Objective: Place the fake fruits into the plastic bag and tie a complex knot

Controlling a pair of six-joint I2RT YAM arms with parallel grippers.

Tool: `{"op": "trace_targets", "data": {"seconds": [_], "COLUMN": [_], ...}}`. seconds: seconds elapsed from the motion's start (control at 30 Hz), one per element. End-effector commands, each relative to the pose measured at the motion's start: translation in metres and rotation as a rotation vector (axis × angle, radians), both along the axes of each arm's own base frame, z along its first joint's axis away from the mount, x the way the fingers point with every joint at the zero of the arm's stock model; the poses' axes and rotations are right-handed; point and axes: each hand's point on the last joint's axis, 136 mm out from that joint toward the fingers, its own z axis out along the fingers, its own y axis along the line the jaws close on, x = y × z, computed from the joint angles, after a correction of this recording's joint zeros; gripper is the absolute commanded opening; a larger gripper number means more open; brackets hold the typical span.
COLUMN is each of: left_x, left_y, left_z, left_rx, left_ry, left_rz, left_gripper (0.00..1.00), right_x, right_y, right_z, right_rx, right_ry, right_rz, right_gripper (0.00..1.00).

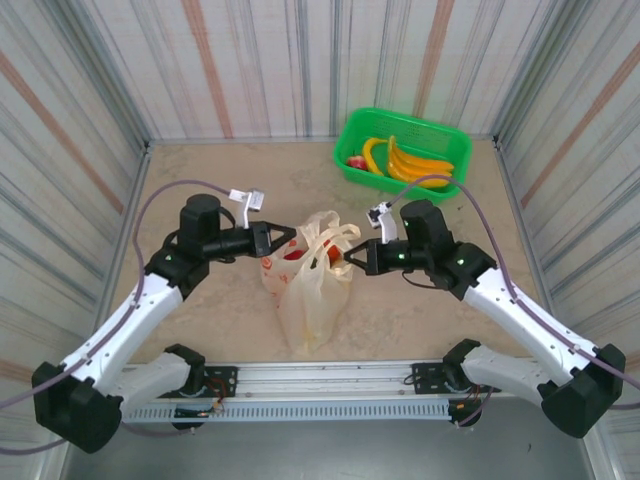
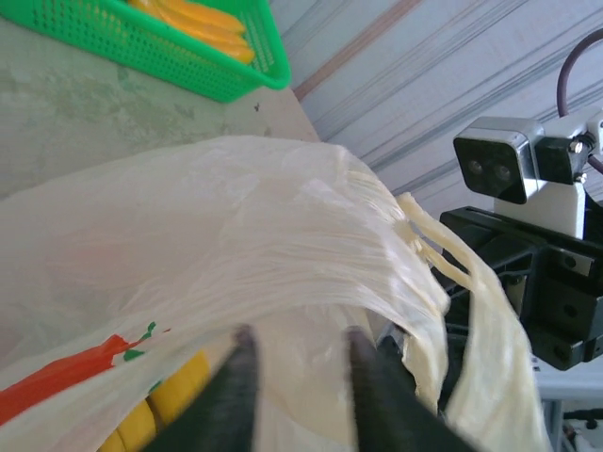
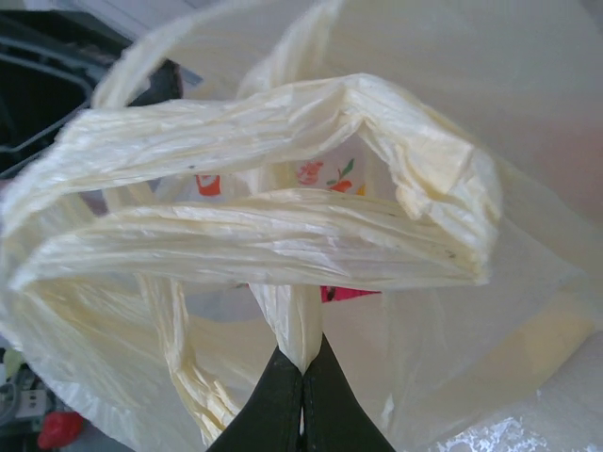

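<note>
Jaws of L gripper (image 1: 284, 240) stand spread; in L wrist view its two dark fingers (image 2: 243, 386) sit apart w/ pale film showing in the gap, not clamped on it. From top, it points in at the bag's 10 o'clock, tips touching or just beside the bunched top, can't tell which. Bag (image 1: 308, 300) sits mid-table (image 1: 200, 180), just fwd of the arm bases: cream, thin, see-through, body sagging toward 6 o'clock, mouth and loop handles up at 12. Red and orange fruit (image 1: 296, 254) show thru the film near the top. L wrist view also gives yellow fruit (image 2: 170, 400) low inside at 7 o'clock, under an orange-red print (image 2: 71, 377) w/ a green leaf. Handles (image 2: 429, 245) there are gathered into ridged strips running toward 4 o'clock. R gripper (image 1: 350, 262) comes in at the bag's 2 o'clock, jaws pressed together on one handle strip (image 3: 294, 325). R wrist view shows the fingertips closed w/ the strip rising from btw them and two wider folded loops (image 3: 283, 235) lying across above it. Green basket (image 1: 400, 113) stands well apart at 1 o'clock of the bag, near the back wall, w/ bananas (image 1: 415, 165) and one small red fruit (image 1: 357, 161) in it.
</note>
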Motion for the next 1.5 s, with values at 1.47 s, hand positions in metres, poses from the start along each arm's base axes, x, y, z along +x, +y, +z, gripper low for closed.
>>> {"op": "trace_targets", "data": {"seconds": [1.47], "left_x": [-0.061], "left_y": [-0.032], "left_z": [0.023], "left_rx": [0.398], "left_ry": [-0.405], "left_rz": [0.156], "left_gripper": [0.91], "right_x": [0.019], "right_y": [0.018], "right_z": [0.088], "right_rx": [0.083], "right_ry": [-0.157], "right_rz": [0.003], "right_gripper": [0.00]}}
